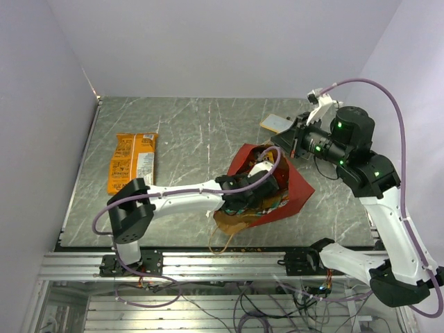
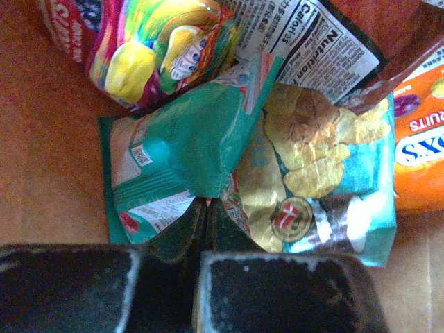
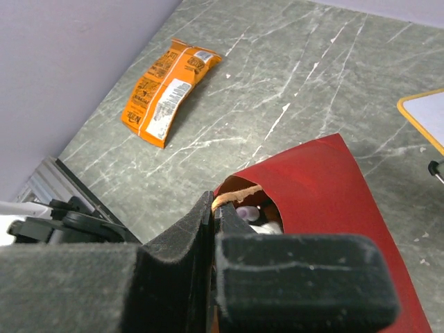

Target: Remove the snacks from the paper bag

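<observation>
The red paper bag (image 1: pixel 295 182) lies mouth-open in the middle of the table, and my left gripper (image 1: pixel 258 186) reaches inside it. In the left wrist view its jaws (image 2: pixel 206 202) are shut, pinching the lower corner of a teal packet (image 2: pixel 187 139). Around it lie a gold-and-blue cookie packet (image 2: pixel 312 159), a multicoloured candy packet (image 2: pixel 152 48), an orange packet (image 2: pixel 423 152) and a dark packet with a nutrition label (image 2: pixel 312 41). My right gripper (image 3: pixel 214 205) is shut on the bag's tan handle (image 3: pixel 239 195), holding the mouth (image 3: pixel 305 173) up. One orange chip bag (image 1: pixel 132 161) lies out on the table.
A flat white-and-tan card (image 1: pixel 276 123) lies just behind the bag, close under the right gripper (image 1: pixel 290 142). The bag's other loop handle (image 1: pixel 222 239) trails toward the near table edge. Walls close in the table on the left, back and right.
</observation>
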